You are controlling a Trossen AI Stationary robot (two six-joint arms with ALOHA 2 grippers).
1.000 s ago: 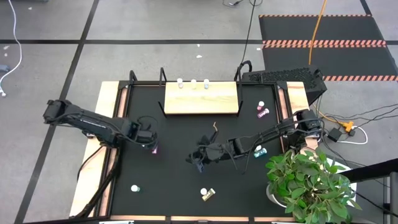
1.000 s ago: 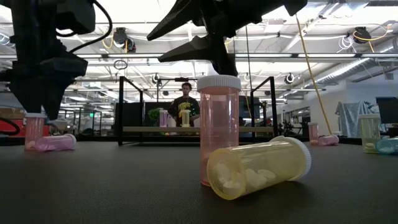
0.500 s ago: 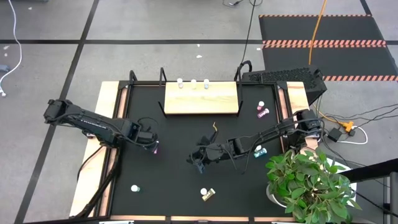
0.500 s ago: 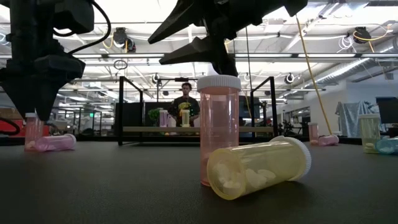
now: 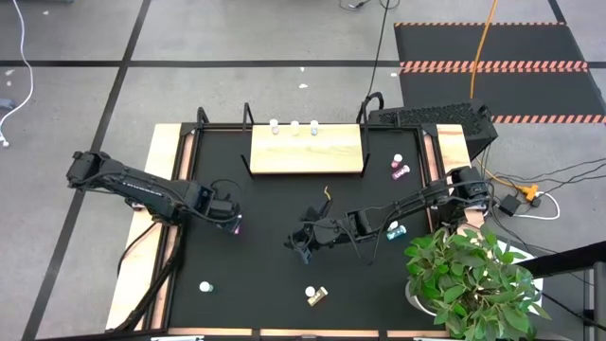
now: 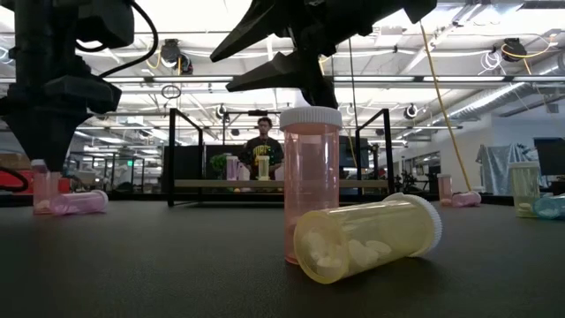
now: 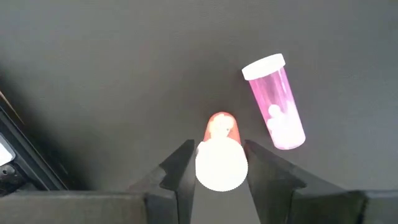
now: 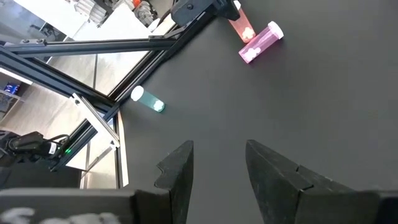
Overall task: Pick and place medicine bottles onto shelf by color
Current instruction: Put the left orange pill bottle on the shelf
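Your left tool (image 7: 221, 167) is part open around the white cap of an upright salmon-pink bottle (image 7: 219, 128) on the table's (image 7: 112, 68) left side. Just beside lies a magenta bottle (image 7: 277, 104), long axis flat. Your right tool (image 8: 219, 163) hangs open mid-table.

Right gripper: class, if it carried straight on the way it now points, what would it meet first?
Probably just the bare black tabletop; nothing lies between the right gripper fingers, though depth is unclear.

Left gripper (image 7: 222, 167) low at table's left, right gripper (image 5: 295, 242) hovering mid-table, jaws parted
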